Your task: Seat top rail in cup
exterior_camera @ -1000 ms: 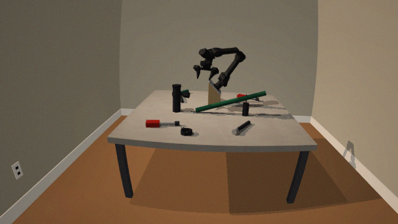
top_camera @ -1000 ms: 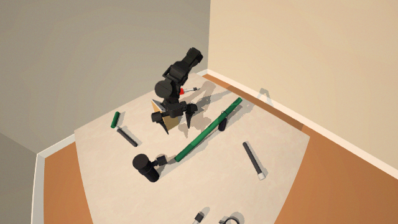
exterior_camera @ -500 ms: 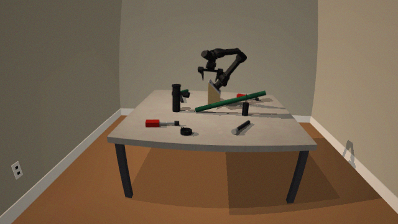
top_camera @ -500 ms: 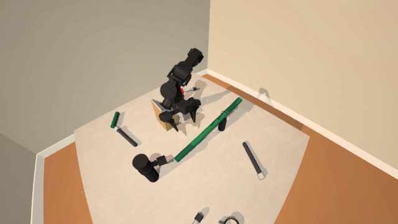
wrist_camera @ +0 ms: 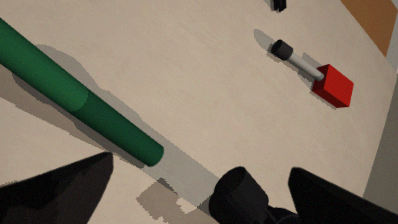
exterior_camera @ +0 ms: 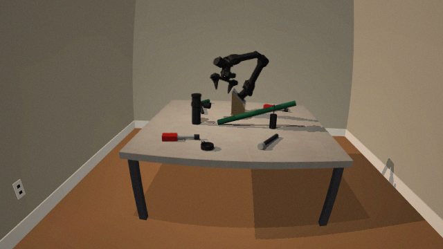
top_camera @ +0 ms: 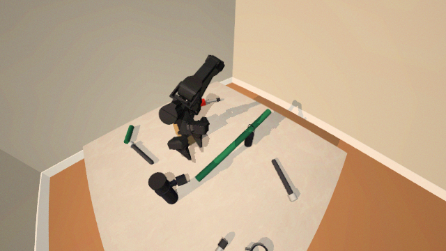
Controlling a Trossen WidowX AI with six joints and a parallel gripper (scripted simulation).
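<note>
A long, straight, round rail [top_camera: 224, 156] [exterior_camera: 247, 115] [wrist_camera: 60, 85] crosses the middle of a pale desk [top_camera: 226, 209] [exterior_camera: 235, 163] [wrist_camera: 200, 65]. It is smooth and glossy green, with a brighter green stretch between darker ends; in the wrist view, a crisp line divides the two shades. The rail is tilted. In the exterior view, its high end points toward the desk's right edge, and its low, blunt cut end points toward the left edge. Whether that low end touches the desk cannot be told.

Toward its raised end, the rail runs through a thin loop [top_camera: 250, 124] above a short black post [top_camera: 249, 139] [exterior_camera: 273, 121], which stands upright nearer the right edge. The thick black big post [top_camera: 168, 195] [exterior_camera: 196, 112] stands upright toward the left edge. From high on its side, near its top, a stubby black cup [top_camera: 181, 179] [exterior_camera: 207, 104] [wrist_camera: 239, 192] sticks out toward the rail. The rail's cut end is outside the cup, lower than it, with a gap between them.

The black gripper [top_camera: 196, 153] [exterior_camera: 222, 90] [wrist_camera: 202, 168] hangs above the desk, its fingers spread wide apart, pointing down, holding nothing and clear of the rail.

Near the desk's front left corner lies a red-handled tool [exterior_camera: 169, 137] [wrist_camera: 334, 86], with a black ring [exterior_camera: 207, 149] beside its tip, by the front edge.
</note>
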